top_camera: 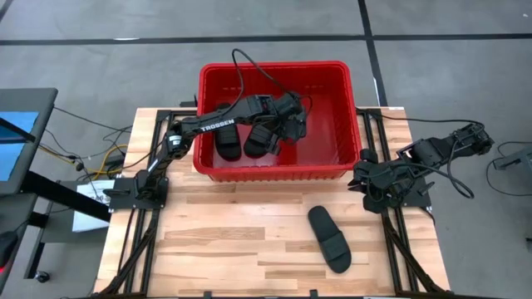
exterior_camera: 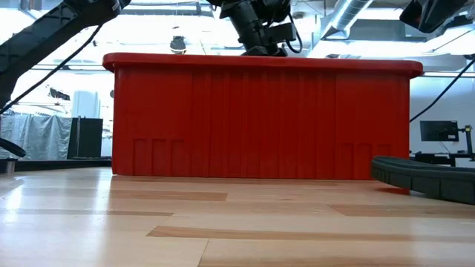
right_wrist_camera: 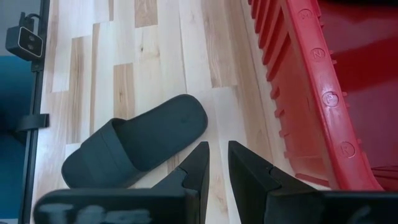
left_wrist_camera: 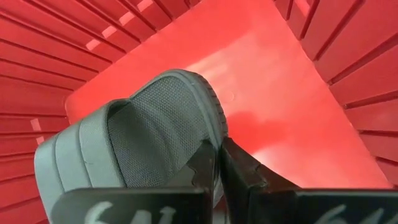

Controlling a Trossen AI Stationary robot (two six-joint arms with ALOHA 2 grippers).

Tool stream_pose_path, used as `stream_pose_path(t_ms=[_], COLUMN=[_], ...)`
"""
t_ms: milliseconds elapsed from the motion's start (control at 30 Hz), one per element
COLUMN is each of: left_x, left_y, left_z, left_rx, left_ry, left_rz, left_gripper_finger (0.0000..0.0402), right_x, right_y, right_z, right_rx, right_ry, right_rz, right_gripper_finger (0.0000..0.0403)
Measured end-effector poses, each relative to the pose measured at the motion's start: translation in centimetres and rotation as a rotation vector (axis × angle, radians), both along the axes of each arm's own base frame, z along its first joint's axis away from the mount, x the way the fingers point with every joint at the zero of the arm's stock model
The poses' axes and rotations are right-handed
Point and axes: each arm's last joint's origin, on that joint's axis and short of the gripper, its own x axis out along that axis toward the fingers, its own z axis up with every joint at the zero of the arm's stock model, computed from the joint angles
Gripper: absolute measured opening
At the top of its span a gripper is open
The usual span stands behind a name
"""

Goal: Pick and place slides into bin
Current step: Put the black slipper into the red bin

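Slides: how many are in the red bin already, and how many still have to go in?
Two slides lie in the bin. The left pincer, inside the bin, is shut on a third slide. One slide is left on the table. The right pincer waits beside the bin, holding nothing.

The bin [top_camera: 332, 100] has bare floor at its right end; sandals [top_camera: 241, 141] and the left arm [top_camera: 216, 123] crowd its left. One sandal [top_camera: 330, 239] interrupts the open desk [top_camera: 208, 241].
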Motion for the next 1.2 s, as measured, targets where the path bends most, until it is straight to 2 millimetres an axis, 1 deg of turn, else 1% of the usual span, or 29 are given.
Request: stream_pose_path(t_ms=[1200], left_x=[0.02], left_y=[-0.07], left_z=[0.0], left_rx=[-0.017], left_ry=[-0.005], left_rz=[-0.01], left_gripper_finger=[0.0], right_x=[-0.01], right_y=[0.0], right_z=[-0.01], right_rx=[-0.001], right_ry=[0.001], right_rz=[0.001], right_gripper_finger=[0.0052])
